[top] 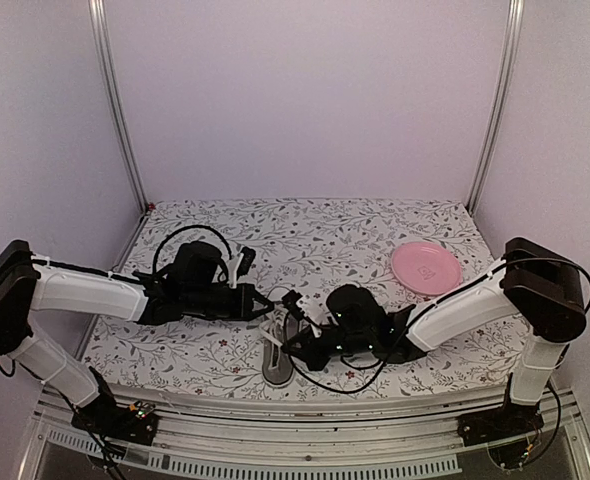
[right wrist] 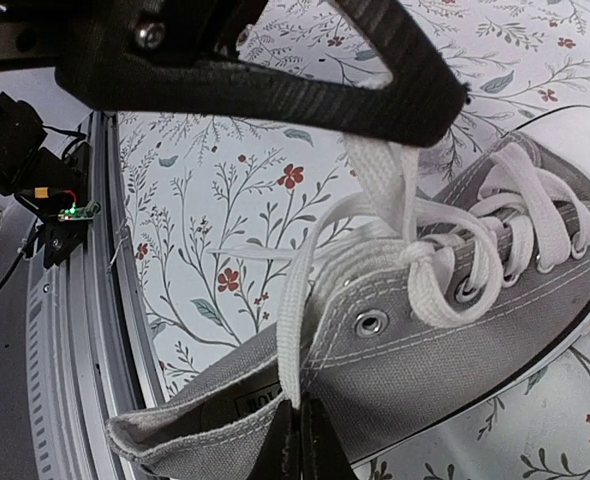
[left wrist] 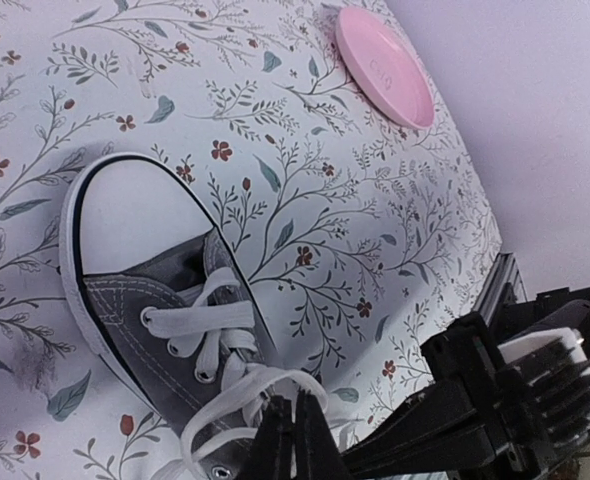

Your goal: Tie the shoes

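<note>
Here, the grey sneaker [top: 276, 366] lies well to the left of the pink plate [top: 427, 268] and closer to the arm bases than it. Its long axis runs near-to-far across the table. The white toe cap [left wrist: 135, 215] is the end nearer the plate, and the heel is farther from it. Over the shoe, the left gripper [left wrist: 295, 440] is pinched together on the white lace [right wrist: 288, 330] — the right gripper [right wrist: 299, 440] is clamped on another strand of it.

Overhead view looks down across the table [top: 375, 225]; both wrist views sit close over the sneaker [right wrist: 425, 340].
</note>
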You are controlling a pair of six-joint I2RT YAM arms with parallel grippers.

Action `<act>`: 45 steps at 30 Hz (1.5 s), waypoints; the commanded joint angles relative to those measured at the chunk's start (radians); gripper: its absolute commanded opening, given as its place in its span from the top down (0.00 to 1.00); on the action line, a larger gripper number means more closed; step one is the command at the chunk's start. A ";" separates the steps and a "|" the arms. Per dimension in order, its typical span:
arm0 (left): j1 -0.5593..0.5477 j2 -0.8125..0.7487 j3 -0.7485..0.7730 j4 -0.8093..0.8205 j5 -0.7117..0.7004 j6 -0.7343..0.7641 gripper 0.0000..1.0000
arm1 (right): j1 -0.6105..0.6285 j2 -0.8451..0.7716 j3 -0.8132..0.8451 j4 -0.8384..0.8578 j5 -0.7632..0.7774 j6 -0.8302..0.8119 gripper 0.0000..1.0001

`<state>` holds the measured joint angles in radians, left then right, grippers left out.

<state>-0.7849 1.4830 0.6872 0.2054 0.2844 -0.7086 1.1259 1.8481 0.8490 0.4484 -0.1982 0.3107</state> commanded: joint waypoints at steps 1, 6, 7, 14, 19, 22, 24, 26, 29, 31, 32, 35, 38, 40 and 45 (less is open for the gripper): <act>0.013 -0.004 -0.007 0.024 0.011 -0.004 1.00 | 0.006 -0.082 0.034 -0.007 0.041 -0.002 0.98; 0.013 -0.009 -0.008 0.025 0.010 -0.005 1.00 | 0.005 -0.143 0.073 -0.057 0.133 -0.003 0.98; 0.013 -0.011 -0.008 0.025 0.010 -0.005 1.00 | 0.005 -0.150 0.081 -0.069 0.147 -0.001 0.98; 0.013 -0.016 -0.014 0.025 0.009 -0.010 1.00 | 0.005 -0.233 0.059 -0.121 0.149 -0.010 0.98; 0.012 -0.020 -0.028 0.050 0.017 -0.021 1.00 | 0.006 -0.299 -0.043 -0.155 0.119 0.007 0.98; 0.012 -0.024 -0.045 0.066 0.022 -0.027 1.00 | 0.004 -0.314 -0.105 -0.171 0.112 0.039 0.98; 0.013 -0.031 -0.065 0.079 0.025 -0.033 1.00 | 0.004 -0.321 -0.142 -0.172 0.114 0.064 0.98; 0.013 -0.036 -0.081 0.095 0.033 -0.036 1.00 | 0.005 -0.325 -0.171 -0.175 0.122 0.092 0.98; 0.012 -0.044 -0.113 0.128 0.052 -0.045 1.00 | 0.005 -0.322 -0.191 -0.180 0.134 0.127 0.98; 0.013 -0.052 -0.138 0.152 0.063 -0.054 1.00 | 0.004 -0.308 -0.193 -0.195 0.170 0.144 0.98; 0.013 -0.056 -0.154 0.158 0.065 -0.060 1.00 | 0.003 -0.299 -0.191 -0.208 0.186 0.154 0.98; 0.012 -0.082 -0.198 0.173 0.064 -0.075 1.00 | 0.001 -0.269 -0.189 -0.219 0.201 0.176 0.98; 0.011 -0.102 -0.236 0.205 0.074 -0.091 1.00 | 0.000 -0.240 -0.184 -0.216 0.186 0.186 0.98; 0.011 -0.111 -0.249 0.218 0.080 -0.095 1.00 | 0.001 -0.228 -0.183 -0.198 0.164 0.173 0.98; 0.008 -0.120 -0.255 0.218 0.084 -0.092 1.00 | -0.001 -0.210 -0.166 -0.117 0.080 0.101 0.61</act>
<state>-0.7849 1.3842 0.4419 0.3843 0.3523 -0.7971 1.1252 1.6188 0.6590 0.2554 -0.0555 0.4614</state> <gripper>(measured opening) 0.004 0.251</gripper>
